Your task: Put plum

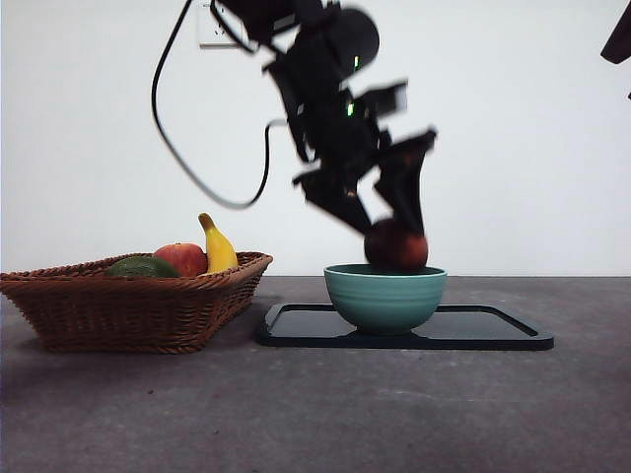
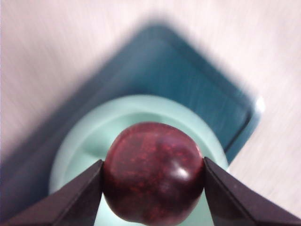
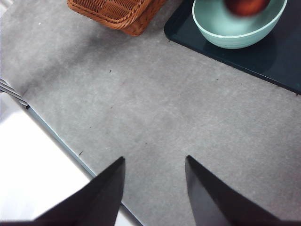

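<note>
Dark maroon and glossy, the round plum is sitting clamped between the two black jaws of the left end effector, one jaw pressing on each side of the fruit. In the front view the plum is hanging right at the mouth of the pale teal ceramic bowl, its lower part just dipping behind the rim; whether it is touching the inside of the bowl cannot be told. The left wrist view is showing the bowl directly beneath the fruit. The bowl is standing on a flat black rectangular tray, which is lying on the grey surface.

Beside the tray a brown woven wicker basket is holding a dark green fruit, a red-yellow apple and a yellow banana.

Away from the tray, the right end effector is hovering over bare surface with its jaws partly open and gripping nothing.
</note>
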`<state>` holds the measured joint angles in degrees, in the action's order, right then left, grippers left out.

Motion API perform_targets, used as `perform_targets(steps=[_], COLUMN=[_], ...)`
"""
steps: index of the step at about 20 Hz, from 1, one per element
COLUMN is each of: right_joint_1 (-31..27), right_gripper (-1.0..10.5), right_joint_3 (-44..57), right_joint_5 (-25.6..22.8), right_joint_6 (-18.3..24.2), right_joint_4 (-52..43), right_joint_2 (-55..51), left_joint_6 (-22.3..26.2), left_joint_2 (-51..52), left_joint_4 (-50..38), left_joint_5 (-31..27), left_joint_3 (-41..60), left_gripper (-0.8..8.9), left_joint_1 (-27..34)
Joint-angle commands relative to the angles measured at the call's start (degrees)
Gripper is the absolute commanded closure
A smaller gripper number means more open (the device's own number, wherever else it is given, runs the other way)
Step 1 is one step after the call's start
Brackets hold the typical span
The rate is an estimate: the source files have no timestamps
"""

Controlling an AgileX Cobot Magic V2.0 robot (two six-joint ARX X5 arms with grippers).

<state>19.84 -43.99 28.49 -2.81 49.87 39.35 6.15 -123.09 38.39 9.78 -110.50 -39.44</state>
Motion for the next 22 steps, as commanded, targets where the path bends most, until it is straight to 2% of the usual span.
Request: perform_targets(steps=[1,6,14,19,22], right_joint_1=[0.3,0.3,0.3,0.3,0.3], right_gripper=[7.4,7.4,7.4,7.4,7.4], right_joint_3=[-0.3,-0.3,-0.3,-0.3,-0.3], right_joint_5=[0.0,0.0,0.0,0.0,0.0], right_joint_6=[0.3,0.3,0.5,0.5,0.5], right_joint_4=[-0.5,-0.6,-0.7,-2.6,-3.5], right_joint_2=[0.2,0.2,0.2,0.2,0.2], left_joint_6=[0.6,0.4,0.9,3.9,5.4], left_joint_2=[-1.3,0.8,14.6,19.7,22.6], left_joint_4=[4.1,15.0,27.3,36.4,40.0], left_joint_5=[0.1,0.4,1.7,9.0,17.3], left_joint_3=[-8.3,-19.6,-20.1,-20.0,-17.8], left_gripper=[5.74,5.75,5.75,6.05,6.06], left_joint_1=[0.3,3.6,15.3,23.2,26.6])
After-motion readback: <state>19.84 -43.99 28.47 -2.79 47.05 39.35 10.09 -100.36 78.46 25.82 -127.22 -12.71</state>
